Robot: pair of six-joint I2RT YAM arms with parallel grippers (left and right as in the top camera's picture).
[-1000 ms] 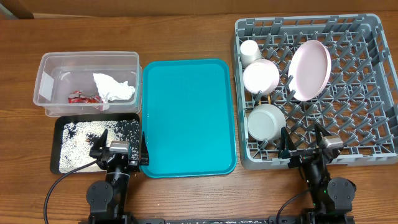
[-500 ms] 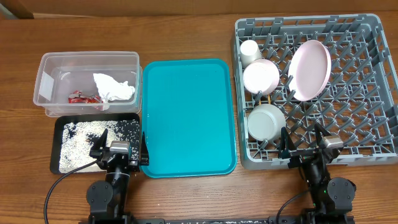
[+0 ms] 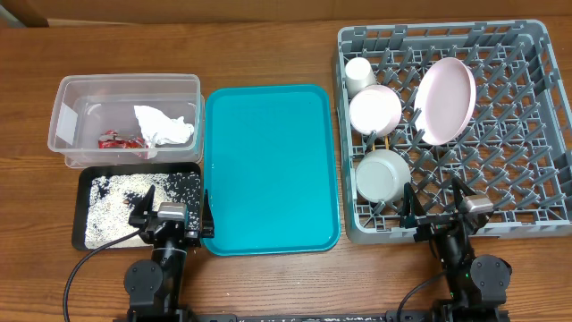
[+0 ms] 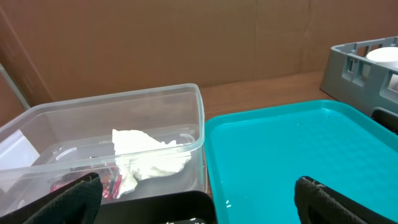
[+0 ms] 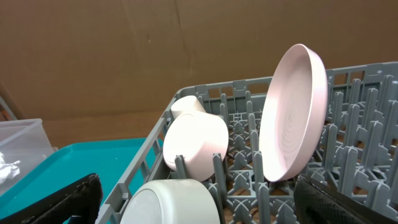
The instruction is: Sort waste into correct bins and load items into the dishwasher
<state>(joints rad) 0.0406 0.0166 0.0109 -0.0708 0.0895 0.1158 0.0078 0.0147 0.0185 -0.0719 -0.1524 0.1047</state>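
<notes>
The clear tub [image 3: 67, 98] holds a crumpled white napkin [image 3: 164, 125] and a red wrapper [image 3: 121, 139]. In front of it, the black tray [image 3: 79, 215] carries scattered rice grains [image 3: 116, 210]. In the grey rack [image 3: 447, 31] a pink plate [image 3: 446, 100] stands on edge beside a small white cup [image 3: 360, 73], a pale bowl [image 3: 375, 109] and a white bowl [image 3: 382, 174]. My left gripper [image 3: 176, 207] hangs open and empty at the black tray's near edge. At the rack's front wall my right gripper [image 3: 435, 204] is open too, holding nothing.
A large teal serving tray [image 3: 271, 165] lies between the tub and the rack, with a few stray grains [image 4: 227, 202] near its front left corner. Brown cardboard walls [image 4: 155, 43] rise behind the wooden table [image 3: 268, 54].
</notes>
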